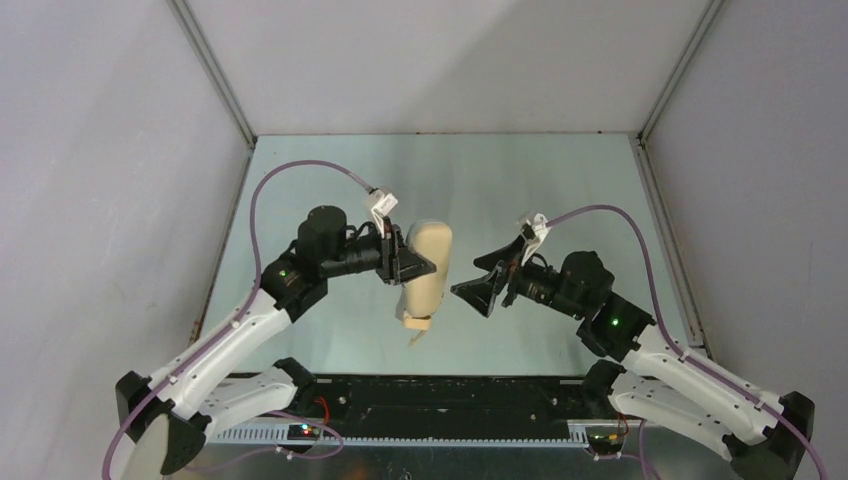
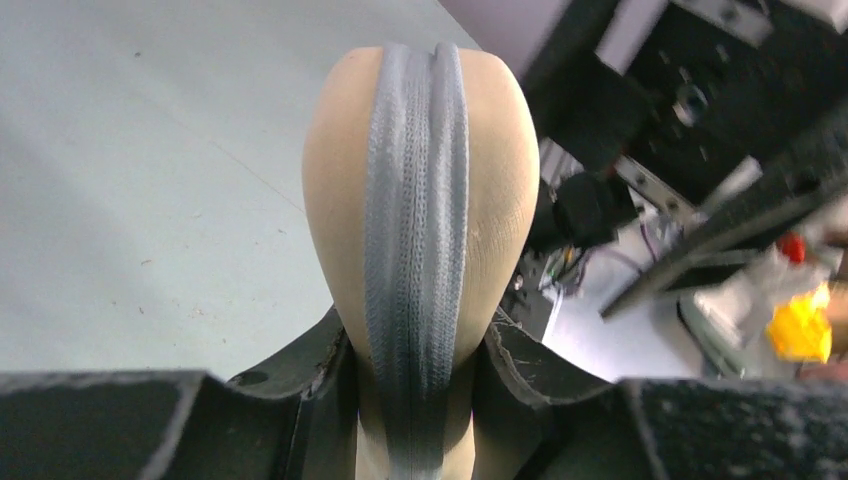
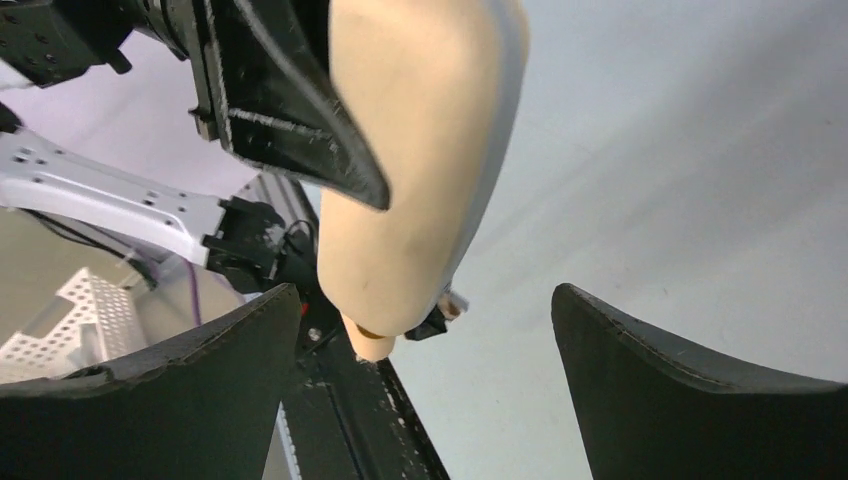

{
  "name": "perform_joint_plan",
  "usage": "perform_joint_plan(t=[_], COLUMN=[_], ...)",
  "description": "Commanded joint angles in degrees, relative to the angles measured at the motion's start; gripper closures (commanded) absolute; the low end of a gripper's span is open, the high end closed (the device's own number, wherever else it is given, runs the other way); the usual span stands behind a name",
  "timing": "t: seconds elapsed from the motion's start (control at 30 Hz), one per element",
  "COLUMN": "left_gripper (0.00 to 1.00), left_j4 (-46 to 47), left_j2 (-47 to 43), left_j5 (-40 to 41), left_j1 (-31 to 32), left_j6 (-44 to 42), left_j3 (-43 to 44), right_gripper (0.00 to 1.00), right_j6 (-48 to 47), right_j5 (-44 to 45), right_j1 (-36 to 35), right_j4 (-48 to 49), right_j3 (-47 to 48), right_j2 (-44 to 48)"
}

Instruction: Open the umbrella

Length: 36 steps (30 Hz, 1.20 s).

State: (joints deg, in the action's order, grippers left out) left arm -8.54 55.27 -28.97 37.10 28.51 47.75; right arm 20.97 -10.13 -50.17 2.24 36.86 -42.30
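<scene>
The folded umbrella [image 1: 428,262] is a tan-beige rounded bundle, held off the table at the middle, its stubby handle [image 1: 417,322] pointing toward the near edge. My left gripper [image 1: 410,268] is shut on its left side. In the left wrist view the umbrella [image 2: 500,190] fills the middle with a grey zipper-like strip [image 2: 415,220] along it, and the left gripper [image 2: 415,360] clamps both sides. My right gripper [image 1: 478,284] is open and empty just right of the umbrella, not touching. In the right wrist view the umbrella [image 3: 420,150] hangs between and beyond the spread right gripper [image 3: 422,300].
The pale table [image 1: 520,180] is walled by a grey enclosure on three sides. A black rail [image 1: 440,400] with wiring runs along the near edge between the arm bases. Purple cables loop over both arms.
</scene>
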Motion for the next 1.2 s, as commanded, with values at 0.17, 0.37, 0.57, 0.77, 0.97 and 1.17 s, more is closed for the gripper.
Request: perform_joint_plan(t=[0.17,0.37,0.57,0.77,0.97,1.17], left_gripper=[0.80,0.80,0.80,0.80,0.79,0.66], left_j4=[-4.26,-3.61,-5.04,-5.43,-4.08,-2.73], left_j2=[-2.76,-3.58,-4.27,-4.86,-4.89,-5.36], left_j5=[-25.93,-26.99,-26.05,-25.29,-25.47,-25.43], left_j1=[0.56,0.82,0.82,0.89,0.94,0.85], left_j6=[-16.42,-16.74,-17.88,-18.27,-17.13,-16.06], left_j3=[3.65,2.35,2.20,2.26,2.02,1.64], right_gripper=[0.01,0.02,0.14,0.24,0.43,0.82], right_j6=[5.41,6.81,10.15,10.52,10.29,10.78], right_j5=[-18.20,-18.14,-21.87,-22.25,-20.60,-16.61], right_j1=[5.00,3.56,1.58,-0.53,-1.47,-1.76], right_j4=[12.74,19.21,28.91,30.30,29.72,29.16], right_j3=[4.16,4.18,4.30,5.13,5.15,5.15], right_j2=[-2.61,-7.04,-12.89,-16.05,-16.14,-14.53])
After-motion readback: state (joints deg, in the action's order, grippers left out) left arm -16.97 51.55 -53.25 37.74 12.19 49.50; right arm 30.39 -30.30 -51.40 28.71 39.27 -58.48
